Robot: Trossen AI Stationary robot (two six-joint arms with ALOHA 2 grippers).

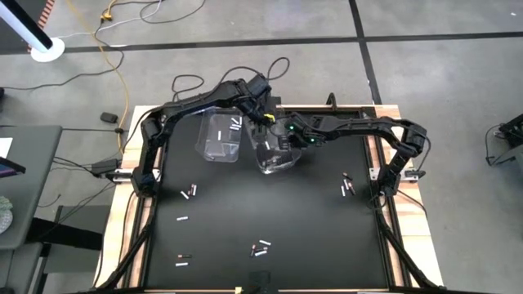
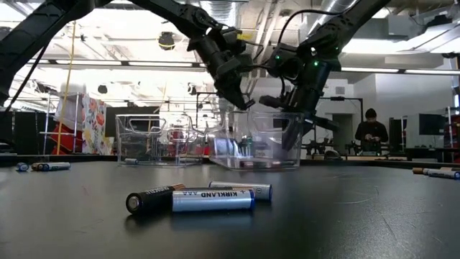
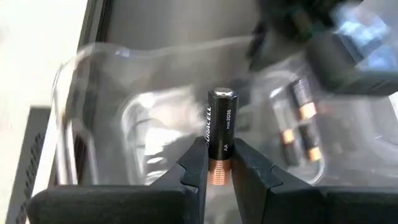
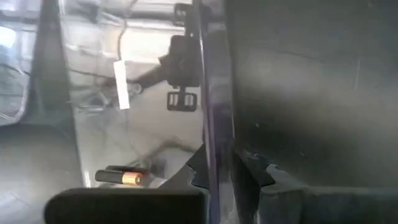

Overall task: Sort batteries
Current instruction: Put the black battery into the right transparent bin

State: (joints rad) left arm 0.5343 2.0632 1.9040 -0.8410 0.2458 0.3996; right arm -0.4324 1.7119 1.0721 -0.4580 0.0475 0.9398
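My left gripper [image 3: 219, 155] is shut on a black battery [image 3: 219, 127] with a copper end. It hangs over the right-hand clear bin [image 1: 276, 157], where several black and copper batteries [image 3: 301, 124] lie on the floor. My right gripper [image 4: 217, 165] is down at that bin, one finger on each side of its clear wall [image 4: 214, 118], with a gap between the fingertips. A second clear bin [image 1: 219, 137] to its left holds white batteries [image 1: 235, 125]. Loose batteries [image 1: 189, 193] lie about the black table. My left gripper pinches the battery's copper end [image 3: 217, 173] between its two fingertips. The fingers slant downward and the battery sticks out past them, in line with them, its silver cap leading. It is lifted clear, above the bin's open top. My right gripper straddles the bin's wall; I cannot tell whether either finger touches it.
More batteries lie at the table's right [image 1: 346, 186], near the front middle [image 1: 260, 247] and at the left front [image 1: 182, 260]. Three lie close before the low camera [image 2: 208, 198]. The two arms are close together over the bins. A person stands in the room behind.
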